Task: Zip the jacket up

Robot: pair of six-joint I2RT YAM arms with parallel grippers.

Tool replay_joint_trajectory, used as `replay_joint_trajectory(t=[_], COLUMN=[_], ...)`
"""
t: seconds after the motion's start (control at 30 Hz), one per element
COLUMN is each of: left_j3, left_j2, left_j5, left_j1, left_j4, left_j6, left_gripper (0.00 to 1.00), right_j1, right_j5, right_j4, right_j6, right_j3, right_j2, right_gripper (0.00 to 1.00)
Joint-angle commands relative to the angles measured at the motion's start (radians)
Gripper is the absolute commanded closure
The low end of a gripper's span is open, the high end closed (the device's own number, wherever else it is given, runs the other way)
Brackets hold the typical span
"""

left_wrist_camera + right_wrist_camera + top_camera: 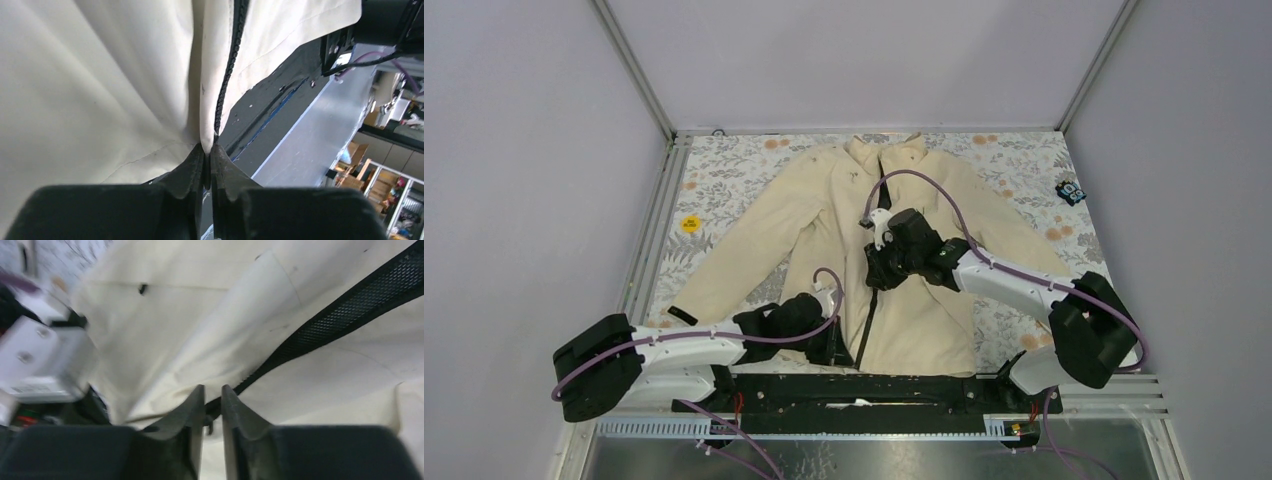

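Observation:
The cream-beige jacket [809,215] lies flat on the table, collar at the far end. Its dark zipper [864,335] runs down the front. My left gripper [842,352] is at the bottom hem beside the zipper's foot. In the left wrist view it [209,147] is shut on the cream hem next to the zipper teeth [227,70]. My right gripper [876,272] is on the zipper about halfway up the front. In the right wrist view it [213,390] is slightly open around the small dark zipper pull [209,422]. Above it the front stands open, showing dark mesh lining [350,305].
The jacket rests on a floral cloth [724,175]. A small blue-black object [1071,191] lies at the far right and a yellow sticker [689,223] at the left. A black rail [874,385] runs along the near edge, just below the hem.

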Motion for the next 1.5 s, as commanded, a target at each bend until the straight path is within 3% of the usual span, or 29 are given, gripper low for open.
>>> replay_joint_trajectory(t=[0.0, 0.13, 0.2, 0.47, 0.6, 0.7, 0.93, 1.2, 1.27, 1.37, 1.47], left_j3=[-0.004, 0.028, 0.057, 0.164, 0.200, 0.199, 0.185, 0.181, 0.178, 0.175, 0.172], left_j2=[-0.011, -0.087, -0.108, -0.011, 0.083, 0.123, 0.152, 0.165, 0.171, 0.201, 0.241], left_j5=[0.054, 0.025, -0.004, -0.042, -0.044, -0.052, -0.030, -0.025, -0.023, -0.011, 0.023], left_j1=[-0.010, -0.009, -0.004, 0.033, 0.040, 0.043, 0.049, 0.050, 0.050, 0.050, 0.050], left_j4=[-0.025, -0.073, -0.119, -0.168, -0.149, -0.132, -0.084, -0.083, -0.077, -0.066, -0.062], left_j6=[-0.002, -0.004, 0.008, 0.087, 0.108, 0.114, 0.101, 0.098, 0.093, 0.090, 0.088], left_gripper=[0.82, 0.50, 0.41, 0.34, 0.35, 0.38, 0.47, 0.58, 0.61, 0.66, 0.79], right_j1=[-0.027, -0.038, -0.079, -0.115, -0.167, -0.176, -0.177, -0.176, -0.176, -0.176, -0.176], right_j5=[-0.110, -0.008, -0.018, -0.240, -0.363, -0.446, -0.482, -0.533, -0.527, -0.493, -0.434], right_j4=[0.122, 0.106, 0.134, 0.346, 0.411, 0.460, 0.570, 0.741, 0.761, 0.753, 0.728], right_j6=[0.212, 0.273, 0.283, 0.216, 0.224, 0.241, 0.288, 0.375, 0.381, 0.373, 0.329], right_j3=[0.047, 0.035, -0.005, -0.096, -0.092, -0.098, -0.182, -0.269, -0.280, -0.277, -0.260], right_j2=[0.017, -0.027, -0.056, -0.002, 0.086, 0.133, 0.173, 0.197, 0.193, 0.181, 0.172], right_gripper=[0.66, 0.39, 0.34, 0.30, 0.36, 0.46, 0.46, 0.60, 0.67, 0.85, 1.00])
